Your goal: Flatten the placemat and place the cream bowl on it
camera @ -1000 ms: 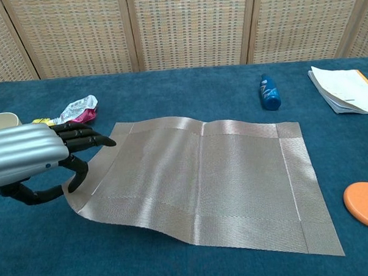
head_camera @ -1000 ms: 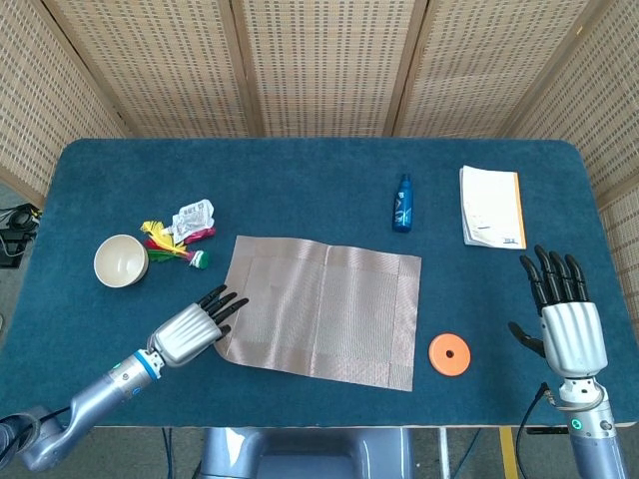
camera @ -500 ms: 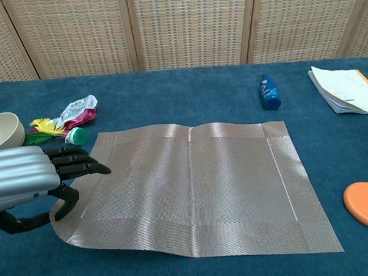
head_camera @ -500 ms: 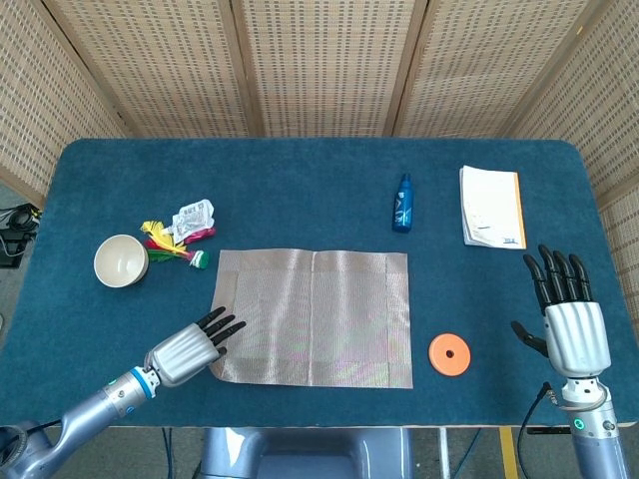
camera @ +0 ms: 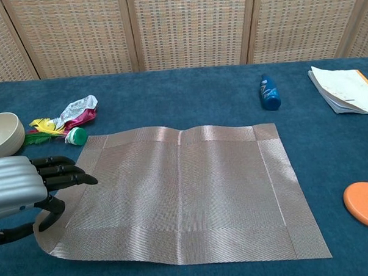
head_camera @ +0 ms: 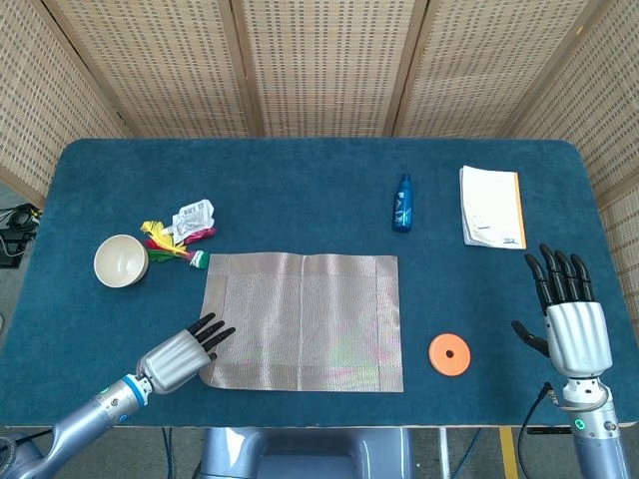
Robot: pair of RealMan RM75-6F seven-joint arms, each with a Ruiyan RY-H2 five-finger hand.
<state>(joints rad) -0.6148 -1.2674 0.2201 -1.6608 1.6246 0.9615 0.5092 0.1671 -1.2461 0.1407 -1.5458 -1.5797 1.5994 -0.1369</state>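
At 7 o'clock on counter (head_camera: 300, 180): left hand (head_camera: 178, 356) pinching placemat (head_camera: 305, 321) corner, thumb visible only in chest view; right hand (head_camera: 572, 329) spread, head view only; cream bowl (head_camera: 121, 260) at 9 o'clock.

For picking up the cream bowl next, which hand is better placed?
Probably the left hand: it sits at the placemat's near-left corner, on the same side as the cream bowl. The right hand hovers open at the far right, beyond the orange disc.
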